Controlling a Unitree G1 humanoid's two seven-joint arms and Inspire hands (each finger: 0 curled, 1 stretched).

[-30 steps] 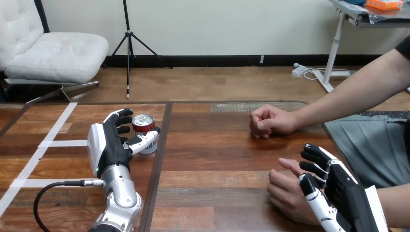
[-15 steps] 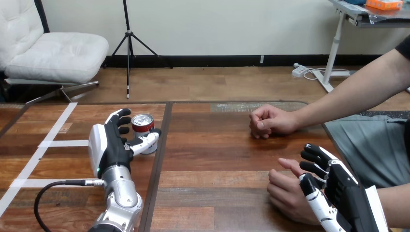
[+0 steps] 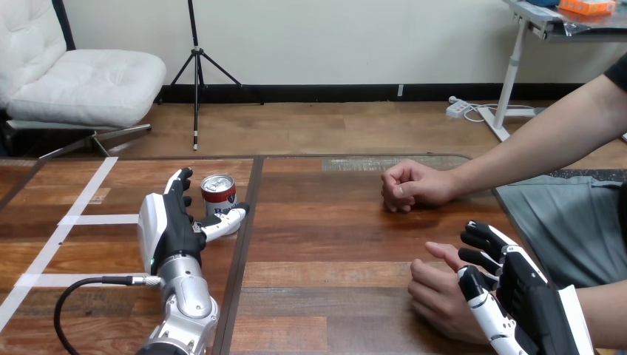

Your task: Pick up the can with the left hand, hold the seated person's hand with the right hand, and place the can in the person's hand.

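Can (image 3: 218, 194) not yet lifted: nearest, the robot's right hand (image 3: 517, 296) hovers above the person's near hand (image 3: 440, 296), fingers spread, not wrapped round it. Farther on, the left hand (image 3: 171, 225) has loosened, its fingers now straight beside the can upright on the table (image 3: 333, 222), so the grasp probably needs retaking. Beyond, the person's far hand (image 3: 407, 186) lies fisted.

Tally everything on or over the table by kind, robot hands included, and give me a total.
Cans: 1, the can
Robot hands: 2, the left hand and the right hand
Person's hands: 2, the person's far hand and the person's near hand
Total: 5
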